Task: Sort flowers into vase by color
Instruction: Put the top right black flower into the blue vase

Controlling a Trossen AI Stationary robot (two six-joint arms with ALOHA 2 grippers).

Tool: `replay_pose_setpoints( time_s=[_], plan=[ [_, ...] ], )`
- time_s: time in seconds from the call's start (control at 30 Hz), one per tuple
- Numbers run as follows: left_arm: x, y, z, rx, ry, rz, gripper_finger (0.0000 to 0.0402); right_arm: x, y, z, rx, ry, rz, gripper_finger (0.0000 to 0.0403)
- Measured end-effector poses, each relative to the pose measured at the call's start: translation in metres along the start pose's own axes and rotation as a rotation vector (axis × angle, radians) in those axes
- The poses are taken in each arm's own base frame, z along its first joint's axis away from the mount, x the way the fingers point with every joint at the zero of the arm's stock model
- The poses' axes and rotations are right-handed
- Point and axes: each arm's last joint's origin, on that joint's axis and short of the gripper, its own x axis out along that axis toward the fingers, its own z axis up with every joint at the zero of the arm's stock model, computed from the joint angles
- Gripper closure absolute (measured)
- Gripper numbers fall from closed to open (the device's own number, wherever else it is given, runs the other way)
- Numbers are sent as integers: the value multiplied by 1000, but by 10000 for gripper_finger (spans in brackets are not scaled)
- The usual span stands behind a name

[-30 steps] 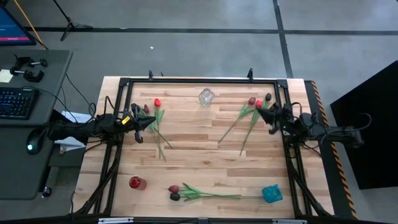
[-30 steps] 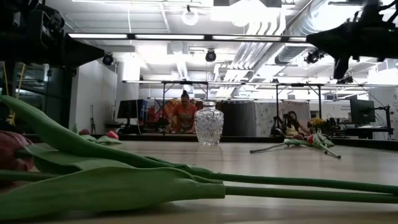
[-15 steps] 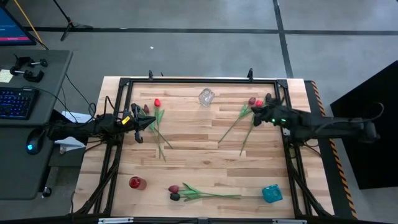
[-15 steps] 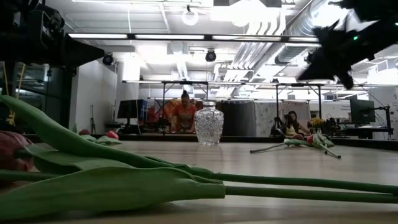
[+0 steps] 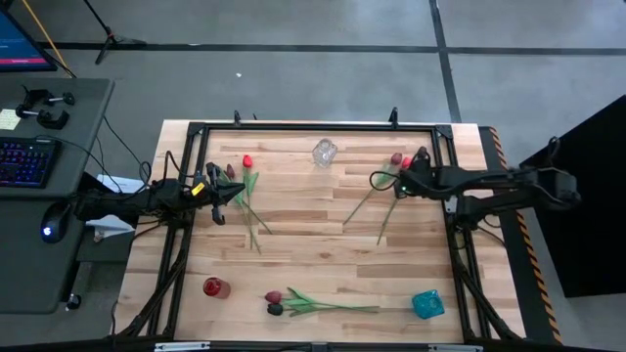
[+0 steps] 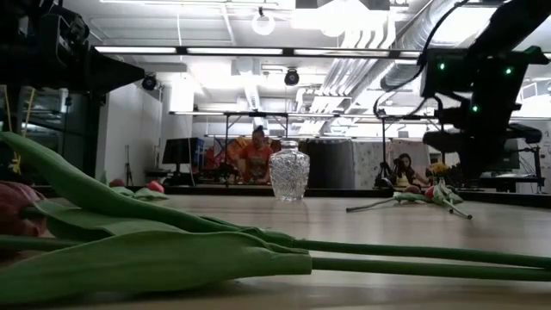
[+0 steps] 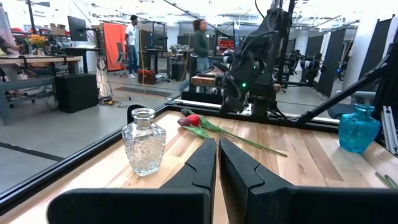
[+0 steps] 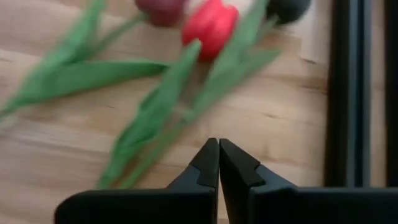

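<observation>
Hovering over red tulip, right pincer pressed together, empty.

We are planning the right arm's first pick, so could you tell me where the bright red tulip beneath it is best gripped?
Probably on the thin stem just below the red tulip head, coming straight down, since it lies flat. The shut right gripper must open first; neighbouring leaves crowd it.
</observation>
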Motion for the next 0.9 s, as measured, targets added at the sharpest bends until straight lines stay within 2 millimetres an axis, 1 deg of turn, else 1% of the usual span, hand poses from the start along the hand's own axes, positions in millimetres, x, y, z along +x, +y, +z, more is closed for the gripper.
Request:
replay_pose_setpoints(
  time_s=[0.1,0.17,0.33,0.43,0.5,0.6,0.9],
  plan=[
    [0,0,0,0,0,0,394,2,3,1,17,-6,14,390],
    [0,0,0,0,0,0,394,1,7,3,33,-27,50,369],
    [0,0,0,0,0,0,394,1,8,4,69,-17,74,287],
    [0,0,0,0,0,0,394,2,7,5,142,23,87,240],
    [0,0,0,0,0,0,394,4,6,8,205,23,75,221],
    [0,0,0,0,0,0,394,7,2,12,256,27,58,212],
    [0,0,0,0,0,0,394,17,-5,25,357,42,28,211]
  ],
)
